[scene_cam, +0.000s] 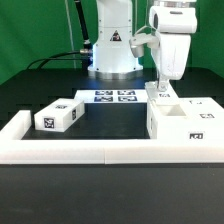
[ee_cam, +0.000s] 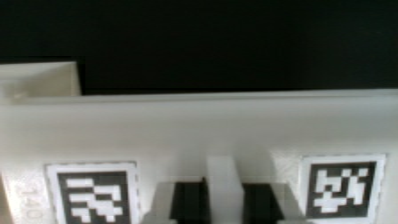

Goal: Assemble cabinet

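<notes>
A black tabletop [scene_cam: 110,128] edged by a low white wall [scene_cam: 90,150] carries a large white plastic boxy cabinet body [scene_cam: 185,125] at the exterior view's right. A smaller tagged white plastic cabinet block [scene_cam: 55,117] sits well apart at its left. We see the tool [scene_cam: 158,91] poised at the body's rear edge, its fingers nearly closed on a part.
</notes>
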`<act>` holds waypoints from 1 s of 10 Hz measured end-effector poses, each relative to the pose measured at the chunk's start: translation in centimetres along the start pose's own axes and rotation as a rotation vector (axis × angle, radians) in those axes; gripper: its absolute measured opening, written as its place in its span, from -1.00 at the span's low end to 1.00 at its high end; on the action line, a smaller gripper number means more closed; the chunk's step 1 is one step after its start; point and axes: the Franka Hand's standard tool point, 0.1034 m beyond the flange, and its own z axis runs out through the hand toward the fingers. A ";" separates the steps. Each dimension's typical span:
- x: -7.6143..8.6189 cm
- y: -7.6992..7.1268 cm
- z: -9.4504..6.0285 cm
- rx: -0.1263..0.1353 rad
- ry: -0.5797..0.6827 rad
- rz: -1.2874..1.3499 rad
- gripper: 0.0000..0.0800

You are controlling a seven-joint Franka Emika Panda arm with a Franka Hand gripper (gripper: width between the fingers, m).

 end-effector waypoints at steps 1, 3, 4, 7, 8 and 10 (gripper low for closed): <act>0.1 0.6 0.0 -0.005 0.003 0.001 -0.82; 0.2 1.1 0.0 -0.009 0.005 0.004 -0.82; 0.2 1.6 0.0 -0.010 0.006 0.005 -0.82; 0.1 4.2 -0.1 -0.027 0.014 -0.016 -0.82; 0.1 4.7 -0.1 -0.032 0.016 -0.015 -0.82; 0.1 4.7 -0.1 -0.032 0.016 -0.016 -0.82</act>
